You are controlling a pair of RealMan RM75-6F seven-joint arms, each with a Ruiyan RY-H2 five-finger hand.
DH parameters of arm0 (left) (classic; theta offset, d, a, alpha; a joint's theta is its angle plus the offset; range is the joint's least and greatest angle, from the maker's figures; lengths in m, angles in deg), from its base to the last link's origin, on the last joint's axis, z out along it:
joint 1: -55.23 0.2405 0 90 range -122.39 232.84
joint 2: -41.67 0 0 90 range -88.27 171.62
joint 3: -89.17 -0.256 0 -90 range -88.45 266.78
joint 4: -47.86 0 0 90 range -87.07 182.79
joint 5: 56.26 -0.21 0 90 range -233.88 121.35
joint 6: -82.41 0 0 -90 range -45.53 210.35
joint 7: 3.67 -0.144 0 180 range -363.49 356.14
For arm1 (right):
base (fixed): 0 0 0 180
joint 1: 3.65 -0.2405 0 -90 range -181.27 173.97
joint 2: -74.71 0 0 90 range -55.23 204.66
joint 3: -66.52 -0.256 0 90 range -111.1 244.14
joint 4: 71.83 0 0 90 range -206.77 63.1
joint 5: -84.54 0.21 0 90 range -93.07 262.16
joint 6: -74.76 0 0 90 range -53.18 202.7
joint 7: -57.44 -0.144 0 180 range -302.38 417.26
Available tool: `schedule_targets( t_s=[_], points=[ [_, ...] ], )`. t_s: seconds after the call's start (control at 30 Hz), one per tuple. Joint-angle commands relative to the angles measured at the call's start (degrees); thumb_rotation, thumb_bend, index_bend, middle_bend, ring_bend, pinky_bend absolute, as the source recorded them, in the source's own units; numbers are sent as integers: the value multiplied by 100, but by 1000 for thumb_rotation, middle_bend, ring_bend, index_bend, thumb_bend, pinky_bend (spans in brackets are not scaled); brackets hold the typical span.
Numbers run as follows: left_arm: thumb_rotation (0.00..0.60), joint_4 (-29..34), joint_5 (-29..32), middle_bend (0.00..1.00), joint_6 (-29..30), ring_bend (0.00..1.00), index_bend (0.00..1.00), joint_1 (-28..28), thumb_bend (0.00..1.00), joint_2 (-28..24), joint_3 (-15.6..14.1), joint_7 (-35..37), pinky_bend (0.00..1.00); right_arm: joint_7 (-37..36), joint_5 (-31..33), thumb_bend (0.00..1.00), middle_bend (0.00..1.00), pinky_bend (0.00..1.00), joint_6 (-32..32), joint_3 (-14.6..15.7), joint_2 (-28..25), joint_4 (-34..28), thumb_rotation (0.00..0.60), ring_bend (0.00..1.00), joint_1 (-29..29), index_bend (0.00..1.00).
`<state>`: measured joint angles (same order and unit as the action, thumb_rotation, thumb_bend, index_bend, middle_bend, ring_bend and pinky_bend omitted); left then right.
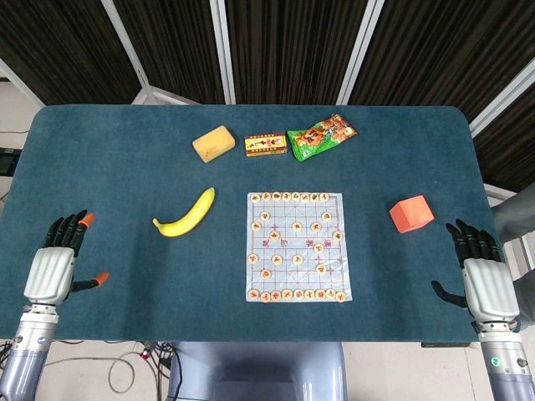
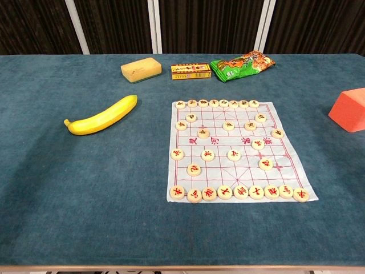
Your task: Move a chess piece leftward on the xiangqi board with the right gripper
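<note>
Crowding is the main hazard: the round xiangqi pieces (image 2: 206, 154) sit close together on the thin xiangqi board (image 2: 288, 171), so the right hand (image 1: 486, 280), broad as it is, could knock a neighbour while reaching for one, or push the chosen piece into another as it travels left. The board looks like a light sheet lying flat on the bench (image 1: 125, 167), so a dragging fingertip might wrinkle or slide it and scatter whole rows (the near row is packed nearly edge to edge). A small flat disc may also slip from a pinch.

Both hands hover over the near corners of the bench, well apart from the board. The right hand's fingers (image 1: 468, 241) are spread and hold nothing; the left hand (image 1: 54, 267) likewise hovers with fingers apart, holding nothing.

No open container is in view. A small printed box (image 1: 266, 144) and a green snack bag (image 1: 321, 136) lie beyond the board, both closed, contents unseen. A banana (image 1: 185, 215), a yellow sponge (image 1: 213, 143) and an orange block (image 1: 411, 213) lie loose.
</note>
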<state>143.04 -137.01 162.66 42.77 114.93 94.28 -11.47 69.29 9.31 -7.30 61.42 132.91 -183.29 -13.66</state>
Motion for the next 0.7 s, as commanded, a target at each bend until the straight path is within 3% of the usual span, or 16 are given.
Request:
schedule_targets(
  t_s=[0.03, 0.47, 0.53, 0.6, 0.7],
  points=[
    [600, -3, 4, 0, -2, 0, 0, 0, 0, 2, 1, -2, 0, 0, 12, 289, 0, 0, 10, -12, -7, -7, 600, 0, 4, 0],
    [600, 5, 28, 0, 21, 0, 0, 10, 0, -8, 30, 23, 0, 96, 183, 289, 1, 2, 255, -183, 4, -274, 600, 13, -161, 0],
    [600, -2, 22, 0, 14, 0, 0, 3, 0, -6, 30, 13, 0, 224, 329, 289, 61, 89, 405, -305, 7, -373, 600, 106, -315, 0],
    [600, -16, 20, 0, -5, 0, 0, -11, 0, 4, 31, -2, 0, 510, 599, 290, 257, 345, 748, -559, 60, -454, 600, 336, -693, 0],
    [600, -25, 25, 0, -8, 0, 0, -17, 0, 15, 38, 1, 0, 1023, 1069, 289, 546, 594, 1066, -793, 288, -435, 600, 640, -1144, 0]
  ],
)
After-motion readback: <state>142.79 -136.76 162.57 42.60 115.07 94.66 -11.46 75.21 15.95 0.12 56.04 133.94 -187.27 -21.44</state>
